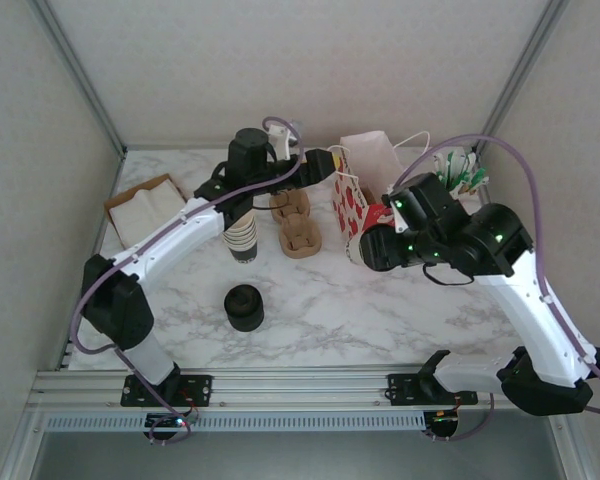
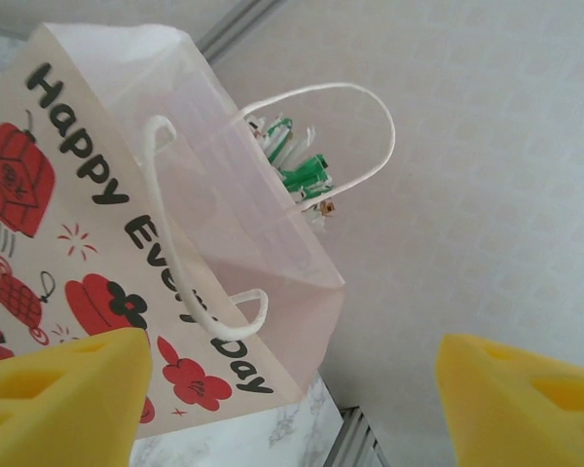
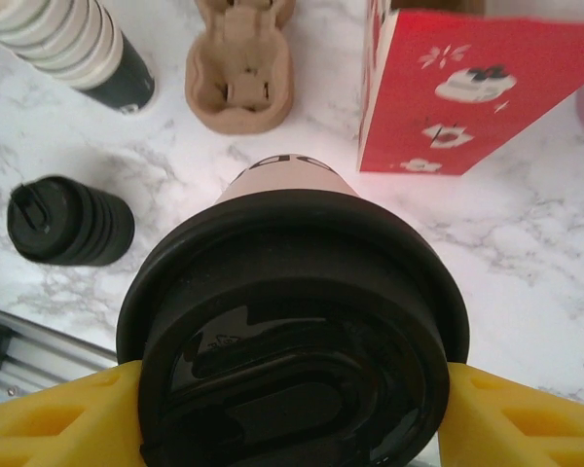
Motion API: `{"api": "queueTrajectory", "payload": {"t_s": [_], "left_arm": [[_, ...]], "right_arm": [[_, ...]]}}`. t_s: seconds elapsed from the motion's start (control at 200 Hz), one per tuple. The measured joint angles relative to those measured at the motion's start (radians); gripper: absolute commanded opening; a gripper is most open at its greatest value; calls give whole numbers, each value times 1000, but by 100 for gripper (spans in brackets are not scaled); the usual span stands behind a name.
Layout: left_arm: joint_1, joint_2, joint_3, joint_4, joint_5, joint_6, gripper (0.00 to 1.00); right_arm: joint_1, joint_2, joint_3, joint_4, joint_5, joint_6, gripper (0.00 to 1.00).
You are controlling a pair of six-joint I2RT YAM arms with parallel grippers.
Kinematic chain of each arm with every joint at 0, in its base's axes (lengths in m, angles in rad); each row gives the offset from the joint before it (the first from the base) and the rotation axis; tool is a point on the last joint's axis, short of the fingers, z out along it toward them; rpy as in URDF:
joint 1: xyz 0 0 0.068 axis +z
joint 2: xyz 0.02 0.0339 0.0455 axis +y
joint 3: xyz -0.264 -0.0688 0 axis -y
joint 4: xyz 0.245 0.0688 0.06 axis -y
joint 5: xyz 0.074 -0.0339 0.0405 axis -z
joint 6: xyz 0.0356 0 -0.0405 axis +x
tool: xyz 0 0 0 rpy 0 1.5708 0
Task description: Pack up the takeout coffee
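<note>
Right claw (image 3: 292, 420) clamps the lidded coffee (image 3: 292, 292) near the bag (image 3: 467, 92); left claw (image 2: 292, 389) stands wide, empty, facing the bag.

takeout coffee (image 3: 294, 292) in the right pincer (image 3: 292, 423) (red bag (image 3: 467, 97) behind)

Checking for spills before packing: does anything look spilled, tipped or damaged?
Nothing stands out. The takeout coffee sits lidded in the right gripper, the bag stands upright and open, and no spill shows on the table.
</note>
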State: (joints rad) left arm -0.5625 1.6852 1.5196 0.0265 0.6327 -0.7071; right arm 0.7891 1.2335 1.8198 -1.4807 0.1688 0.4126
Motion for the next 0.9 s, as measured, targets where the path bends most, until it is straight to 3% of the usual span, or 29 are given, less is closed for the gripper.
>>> {"api": "queueTrajectory", "payload": {"t_s": [0.14, 0.325, 0.611, 0.696, 0.901], "left_arm": [[-5, 48, 31, 0, 21, -11, 56], [-6, 103, 71, 1, 49, -28, 48], [-9, 145, 87, 25, 94, -76, 6], [-15, 145, 87, 39, 106, -85, 0], [-49, 144, 87, 63, 131, -114, 0]], "right_arm": [[0, -1, 85, -25, 49, 0, 69], [0, 0, 184, -45, 113, -2, 70], [-17, 67, 312, -54, 194, -18, 70], [-38, 109, 345, -54, 206, -32, 70], [-107, 188, 399, -53, 205, -62, 70]]}}
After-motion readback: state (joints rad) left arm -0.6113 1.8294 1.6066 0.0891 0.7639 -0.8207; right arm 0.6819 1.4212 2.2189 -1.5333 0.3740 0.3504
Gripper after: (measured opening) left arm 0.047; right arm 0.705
